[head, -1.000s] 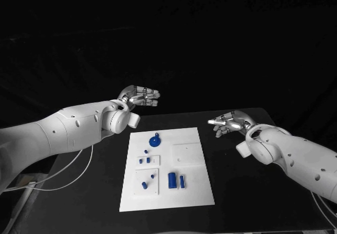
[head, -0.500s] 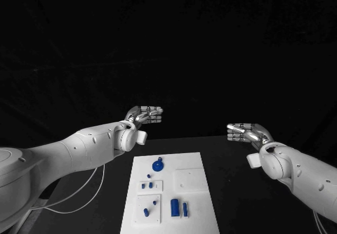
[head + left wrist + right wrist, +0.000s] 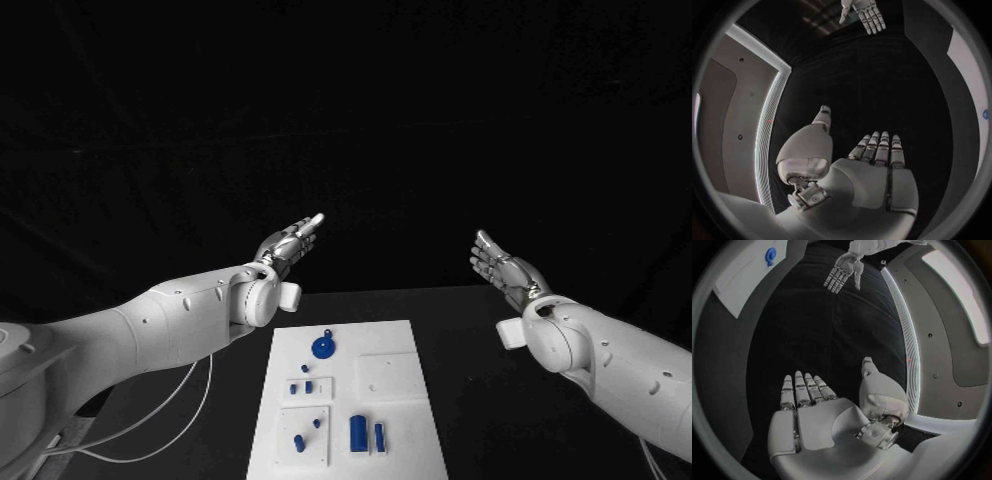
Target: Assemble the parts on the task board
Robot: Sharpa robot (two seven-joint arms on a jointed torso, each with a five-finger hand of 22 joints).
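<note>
Head view: the left robot hand and right robot hand are raised, fingers straight, holding nothing, well above the task board on the black surface. The blue parts lie on the board.

Left wrist view: the left robot hand is flat and released; the right robot hand lies opposite it, also released.

Right wrist view: the right robot hand is flat and released, the board well apart from it.

White board on a black tabletop, blue parts dotted across it, silver robot hands on white arms.
</note>
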